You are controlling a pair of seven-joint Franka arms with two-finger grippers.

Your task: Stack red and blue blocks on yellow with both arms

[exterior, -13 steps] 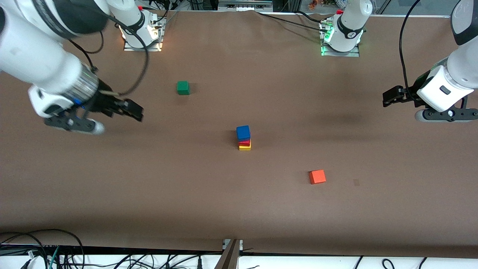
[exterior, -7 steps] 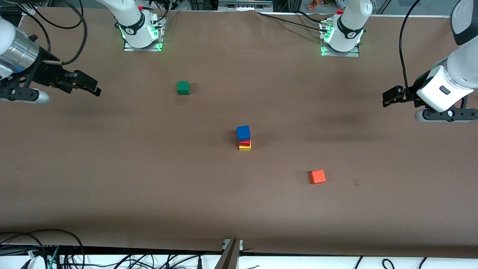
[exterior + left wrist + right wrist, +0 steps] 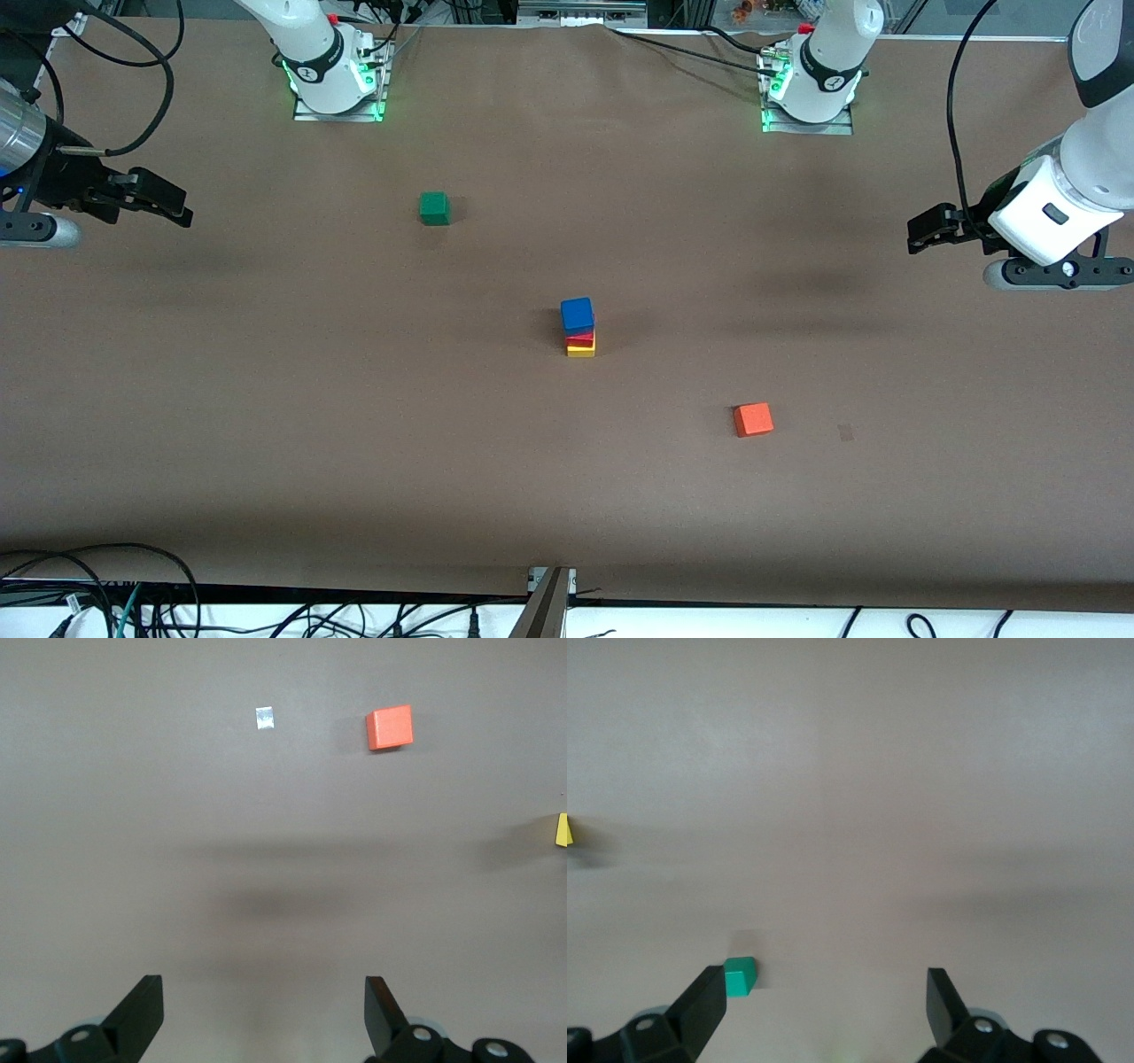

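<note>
You have the finished tower near the middle of the front frame: the blue block [image 3: 577,315] sits on the red block [image 3: 580,338], which sits on the yellow block [image 3: 581,349], and the blue one overhangs slightly toward the upper left of the frame. Bare brown table [image 3: 354,425] surrounds the stack on all sides.

Your right gripper [image 3: 164,202] hangs over the table at the frame's left edge, in the upper part, fingers spread wide and holding nothing; its wrist view shows the same gap [image 3: 824,1005] over bare cloth, with the green cube [image 3: 741,975] just beside one fingertip in that picture. Your left gripper [image 3: 926,230] hangs at the frame's right edge, at about the same height in the picture, also spread apart and empty [image 3: 264,1014].

The green cube [image 3: 434,208] lies in the upper middle of the frame, farther from the front camera than the stack and well apart from it. The orange cube [image 3: 753,419] lies lower and toward the left arm's end, also well apart. A small pale mark [image 3: 846,432] sits just beside the orange cube. The lower third of the frame is open cloth down to the table's edge, where cables [image 3: 89,602] run along the bottom.
</note>
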